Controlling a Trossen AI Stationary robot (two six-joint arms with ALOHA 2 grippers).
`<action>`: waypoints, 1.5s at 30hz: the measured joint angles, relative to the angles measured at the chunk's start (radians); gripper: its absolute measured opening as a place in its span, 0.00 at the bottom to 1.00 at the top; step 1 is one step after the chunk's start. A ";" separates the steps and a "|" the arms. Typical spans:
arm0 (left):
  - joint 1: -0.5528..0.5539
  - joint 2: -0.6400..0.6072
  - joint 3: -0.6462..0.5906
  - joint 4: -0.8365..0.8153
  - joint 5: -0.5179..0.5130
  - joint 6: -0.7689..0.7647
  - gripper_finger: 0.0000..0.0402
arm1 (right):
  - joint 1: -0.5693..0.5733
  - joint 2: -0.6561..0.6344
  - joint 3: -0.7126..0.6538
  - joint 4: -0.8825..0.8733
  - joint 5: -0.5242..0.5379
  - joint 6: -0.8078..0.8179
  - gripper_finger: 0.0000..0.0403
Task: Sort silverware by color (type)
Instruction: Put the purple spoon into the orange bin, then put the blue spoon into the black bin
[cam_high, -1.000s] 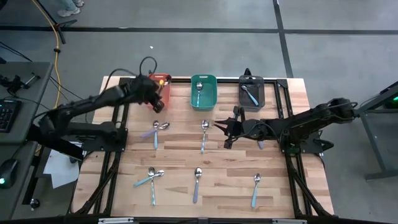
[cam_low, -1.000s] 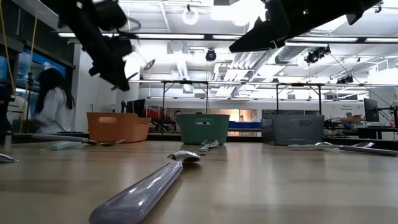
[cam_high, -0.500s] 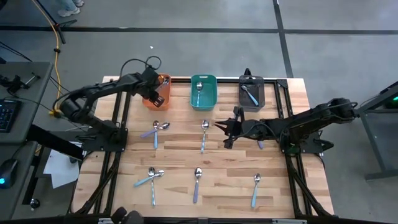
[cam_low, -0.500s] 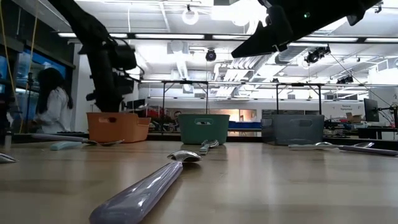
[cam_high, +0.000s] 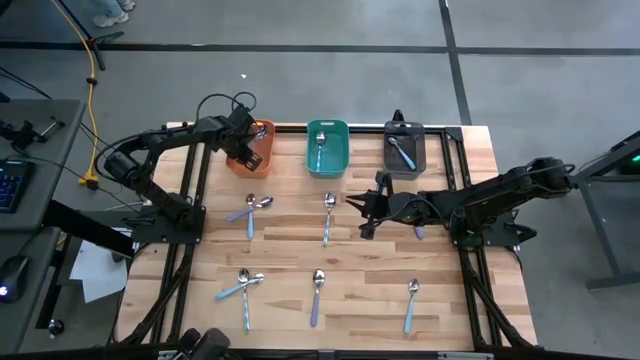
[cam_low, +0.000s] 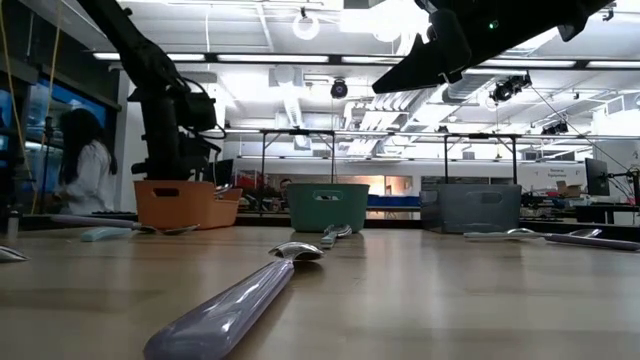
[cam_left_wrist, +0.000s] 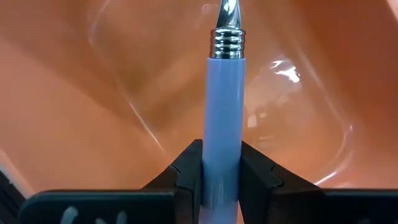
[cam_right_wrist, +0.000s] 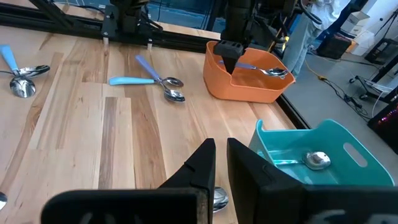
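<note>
You are looking down on a wooden table that fills the middle of the high view, with three bins along its upper edge: an orange bin at upper left, a teal bin at centre, and a dark grey bin to its right. They likely stand in a row so each colour of handle has its own bin.

Your left arm reaches from the left of the frame to the orange bin. Its left gripper is clamped on the light purple handle of a spoon, held roughly level inside the orange bin, probably so it can be dropped there. No other spoon shows in that bin.

Your right arm stretches in from the right side. Its right gripper hovers near mid-table, fingers nearly together and holding nothing, apparently waiting.

The loose silverware lies in two rows on the table: a crossed pair and a single spoon in the middle row, then a pair, a purple-handled spoon and a blue-handled spoon along the lower row. A light blue spoon rests in the grey bin.

The held spoon's bowl is cut off at the frame's top. The right arm may hide another spoon beneath it.
</note>
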 joint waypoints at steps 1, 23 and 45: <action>0.002 0.000 0.000 0.002 0.000 0.000 0.16 | 0.000 0.000 0.000 0.000 0.000 0.000 0.06; -0.063 -0.123 0.000 0.096 0.063 0.032 0.08 | -0.001 0.000 0.000 0.000 -0.001 -0.008 0.06; -0.028 0.050 0.000 0.529 0.113 0.052 0.00 | -0.001 0.000 0.000 -0.001 -0.001 -0.012 0.06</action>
